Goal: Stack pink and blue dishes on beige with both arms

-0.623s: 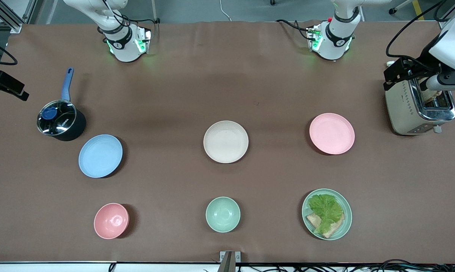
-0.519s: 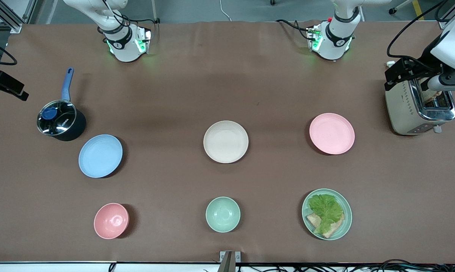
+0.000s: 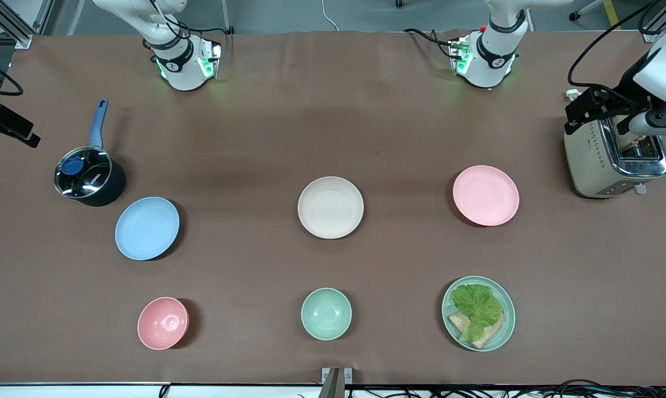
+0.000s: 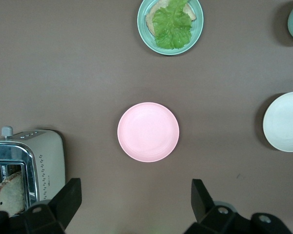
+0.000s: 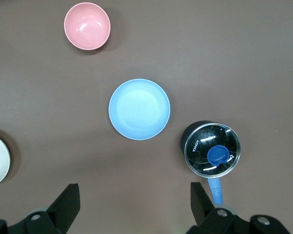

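We read this as a robotics lab: two arm bases [image 3: 181, 63] bolted onto a brown-covered table [image 3: 333, 260], aluminium framing [image 3: 12, 25], loose cables [image 3: 532, 389] (kitchenware staged as props).

Front camera high, facing robots; wrist cameras high, downward; both show beige plate [image 4: 284, 122].

bright, even overhead light, no strong glare on the matte brown desk [image 3: 366, 127]. soft short shadows beside the blue plate [image 3: 147, 228], pink plate [image 3: 485, 195] and beige plate [image 3: 330, 207]. sharp reflections on the pot lid [image 3: 83, 171] and chrome toaster [image 3: 615, 160]. green led glow at both arm bases. all views in focus, wrist views slightly dimmer.
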You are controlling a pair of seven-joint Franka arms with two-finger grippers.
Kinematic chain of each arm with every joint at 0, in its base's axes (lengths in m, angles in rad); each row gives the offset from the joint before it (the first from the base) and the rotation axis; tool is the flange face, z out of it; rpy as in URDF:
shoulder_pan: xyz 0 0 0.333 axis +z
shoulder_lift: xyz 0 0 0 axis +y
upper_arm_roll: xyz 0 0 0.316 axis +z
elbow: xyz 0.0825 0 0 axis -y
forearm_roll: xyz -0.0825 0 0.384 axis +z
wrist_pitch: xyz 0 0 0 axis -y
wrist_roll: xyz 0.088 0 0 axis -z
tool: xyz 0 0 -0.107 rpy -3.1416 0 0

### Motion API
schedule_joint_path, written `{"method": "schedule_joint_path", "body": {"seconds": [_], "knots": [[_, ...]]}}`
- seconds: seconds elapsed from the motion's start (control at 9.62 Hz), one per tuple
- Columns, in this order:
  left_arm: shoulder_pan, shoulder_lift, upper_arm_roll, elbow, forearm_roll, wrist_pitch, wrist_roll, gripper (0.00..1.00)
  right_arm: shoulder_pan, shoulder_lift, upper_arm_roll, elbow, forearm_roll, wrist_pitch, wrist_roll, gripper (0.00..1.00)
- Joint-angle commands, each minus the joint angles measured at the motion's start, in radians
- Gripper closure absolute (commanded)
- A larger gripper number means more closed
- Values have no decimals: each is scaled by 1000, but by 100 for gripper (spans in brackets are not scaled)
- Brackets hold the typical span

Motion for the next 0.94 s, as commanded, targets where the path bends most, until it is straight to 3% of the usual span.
{"method": "schedule_joint_path", "body": {"seconds": [0.0,0.21,0.42,0.62,0.73,0.83], "knots": [[0,26,59,-81,-36,49,39,4,-20,25,4,-1,-5,-13,-77,0],[3,27,97,-244,-53,200,131,4,-34,55,-85,-80,7,30,-203,0],[2,46,122,-427,-56,387,192,1,-34,121,-183,-174,137,163,-252,0],[6,80,139,-643,-56,678,308,1,-37,239,-263,-257,282,315,-396,0],[6,132,151,-708,-56,792,365,2,-36,314,-297,-287,404,376,-500,0],[5,208,151,-722,-56,855,390,2,-36,381,-305,-315,450,463,-595,0]]}}
